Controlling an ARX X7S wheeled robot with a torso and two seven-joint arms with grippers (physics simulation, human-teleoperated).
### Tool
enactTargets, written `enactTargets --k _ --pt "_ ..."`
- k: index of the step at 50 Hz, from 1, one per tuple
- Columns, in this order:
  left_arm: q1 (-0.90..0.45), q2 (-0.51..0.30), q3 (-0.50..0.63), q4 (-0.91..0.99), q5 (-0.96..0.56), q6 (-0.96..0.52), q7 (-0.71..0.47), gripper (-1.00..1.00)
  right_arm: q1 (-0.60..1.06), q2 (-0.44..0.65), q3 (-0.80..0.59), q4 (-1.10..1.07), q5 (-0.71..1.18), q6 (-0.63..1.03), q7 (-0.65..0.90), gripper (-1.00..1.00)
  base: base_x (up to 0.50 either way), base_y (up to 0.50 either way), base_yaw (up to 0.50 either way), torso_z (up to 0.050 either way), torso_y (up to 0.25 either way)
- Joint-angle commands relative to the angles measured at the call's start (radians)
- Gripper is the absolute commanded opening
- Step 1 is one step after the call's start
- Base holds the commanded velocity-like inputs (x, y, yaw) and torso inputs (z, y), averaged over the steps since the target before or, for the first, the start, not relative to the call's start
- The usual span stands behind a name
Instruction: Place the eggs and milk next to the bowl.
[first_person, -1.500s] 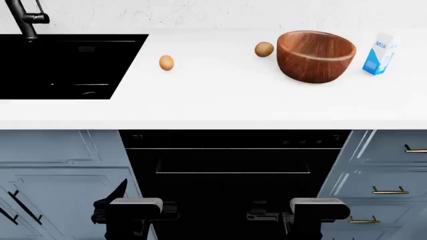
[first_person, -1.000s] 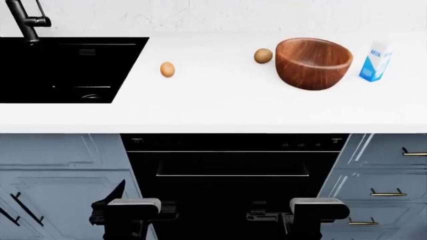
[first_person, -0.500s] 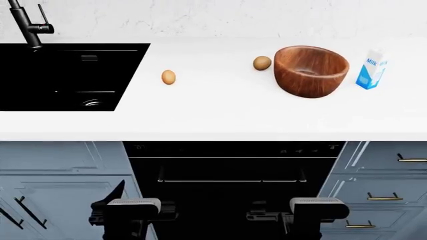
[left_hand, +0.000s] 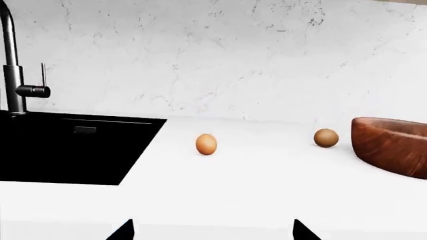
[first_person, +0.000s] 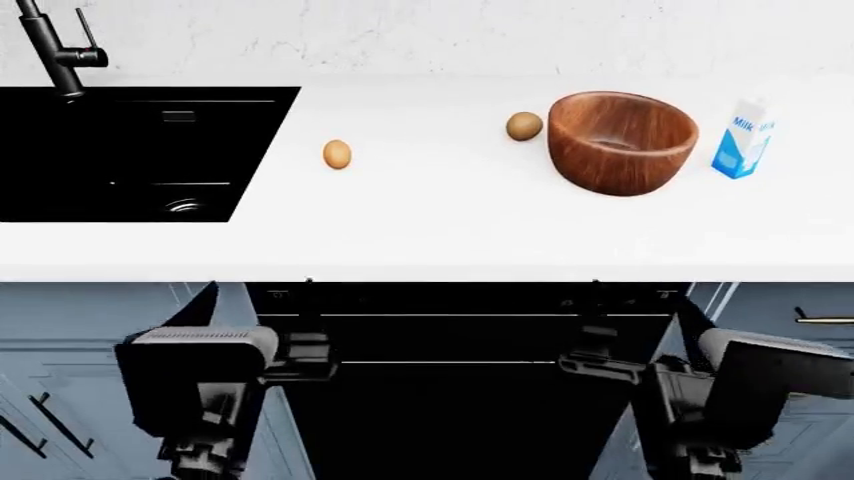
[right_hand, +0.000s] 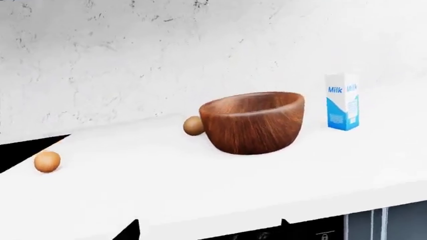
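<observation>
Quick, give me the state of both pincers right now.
Left pincer: open, holding nothing, short of the white countertop.
Right pincer: open, holding nothing, also short of the countertop.

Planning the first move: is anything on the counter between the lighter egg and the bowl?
Only the darker egg, which sits close beside the bowl on the side facing the lighter egg. Otherwise bare countertop lies between them.

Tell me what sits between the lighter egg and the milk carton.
In the head view, the darker egg and the bowl lie between the lighter egg and the milk carton.
</observation>
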Motion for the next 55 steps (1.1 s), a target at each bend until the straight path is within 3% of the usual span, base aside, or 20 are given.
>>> enactTargets --k 1,5,10,24,55 --pt "-0.242 -0.159 -0.132 0.415 -0.479 -0.486 -0.242 1.00 0.157 0.369 0.087 -0.361 0.630 0.260 0.497 1.00 0.00 0.00 0.00 0.000 0.000" --pt "-0.343 -0.239 -0.178 0.410 -0.716 -0.520 -0.392 1.00 0.220 0.549 -0.003 -0.361 0.755 0.132 0.653 1.00 0.00 0.00 0.00 0.000 0.000" --pt "-0.354 -0.257 -0.163 0.395 -0.735 -0.509 -0.407 1.00 0.255 0.635 -0.086 -0.359 0.773 0.054 0.709 1.00 0.00 0.00 0.00 0.000 0.000" --pt "-0.365 -0.274 -0.121 0.371 -0.713 -0.485 -0.401 1.00 0.284 0.741 -0.157 -0.359 0.801 -0.050 0.759 1.00 0.03 0.00 0.00 0.000 0.000" --pt "-0.386 -0.300 -0.090 0.351 -0.745 -0.466 -0.441 1.00 0.323 0.820 -0.232 -0.353 0.802 -0.118 0.794 1.00 0.29 0.00 0.00 0.000 0.000"
